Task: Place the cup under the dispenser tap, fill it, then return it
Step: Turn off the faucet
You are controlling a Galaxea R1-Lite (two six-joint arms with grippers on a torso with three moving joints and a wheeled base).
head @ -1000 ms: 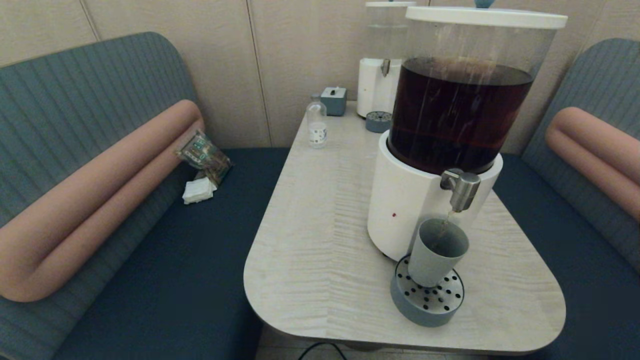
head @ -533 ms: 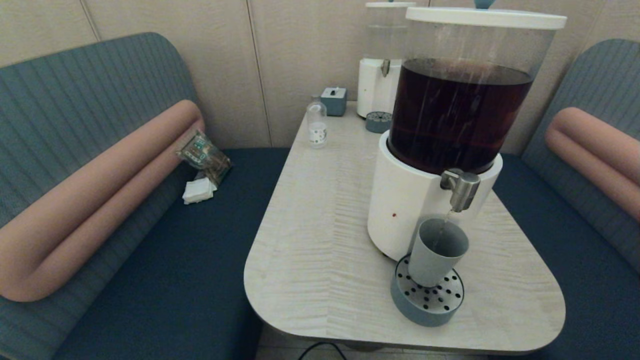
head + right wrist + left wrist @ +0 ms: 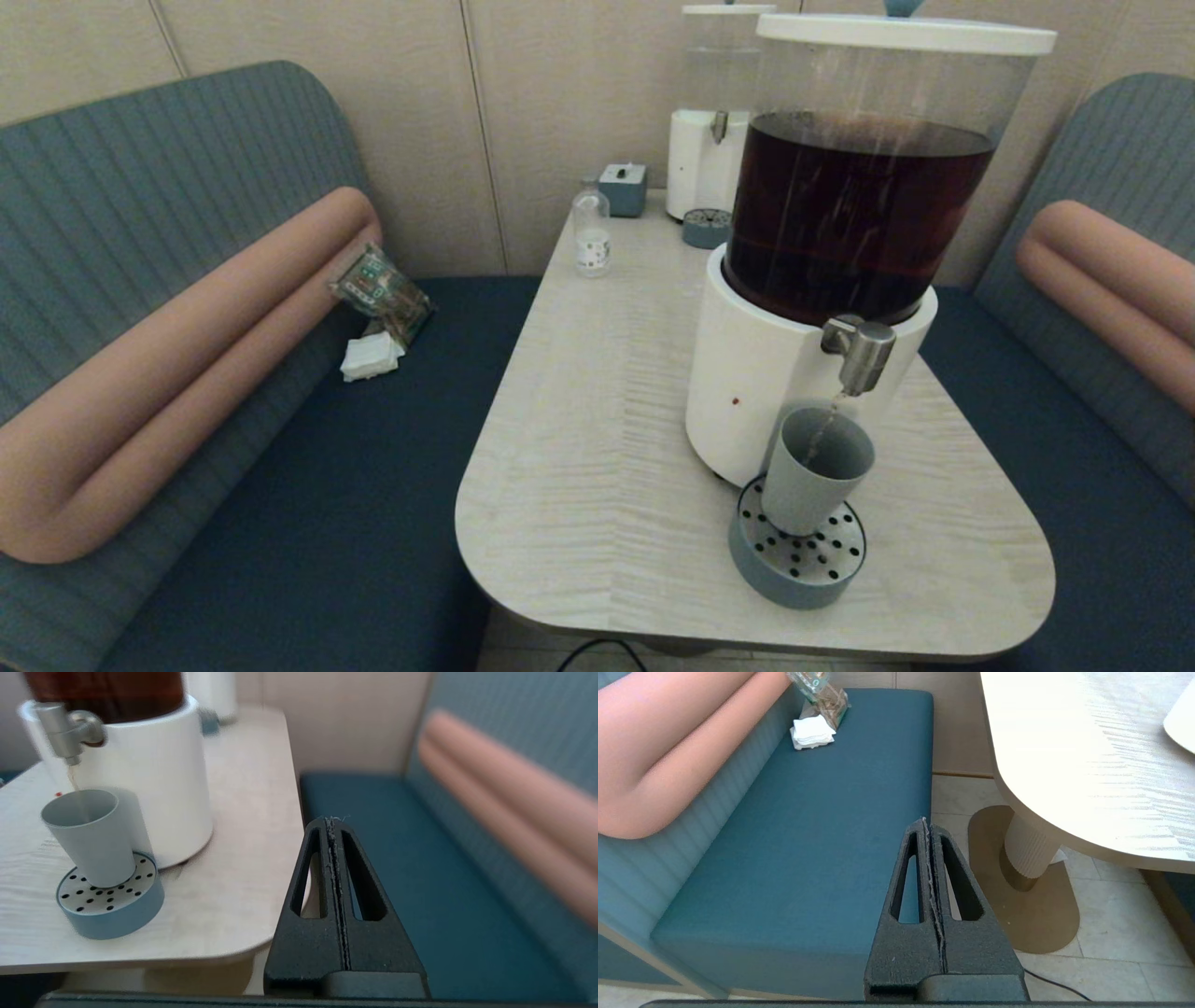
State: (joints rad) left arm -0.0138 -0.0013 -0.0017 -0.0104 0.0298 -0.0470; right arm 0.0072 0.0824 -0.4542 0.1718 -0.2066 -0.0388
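The grey-blue cup (image 3: 815, 483) (image 3: 89, 835) stands upright on the round perforated drip tray (image 3: 798, 560) (image 3: 111, 903), directly under the dispenser tap (image 3: 861, 351) (image 3: 65, 727). A thin stream of brown liquid runs from the tap into the cup. No gripper shows in the head view. My right gripper (image 3: 332, 820) is shut and empty, low beside the table's right edge, well apart from the cup. My left gripper (image 3: 927, 822) is shut and empty, held still in front of the left bench's near end, above seat height.
The big dispenser (image 3: 840, 243) with dark brown liquid fills the table's right side. At the far end stand a clear-tank dispenser (image 3: 714, 121), its small drip tray (image 3: 706, 227), a small bottle (image 3: 591, 233) and a grey box (image 3: 623, 187). A packet and napkins (image 3: 373, 317) lie on the left bench.
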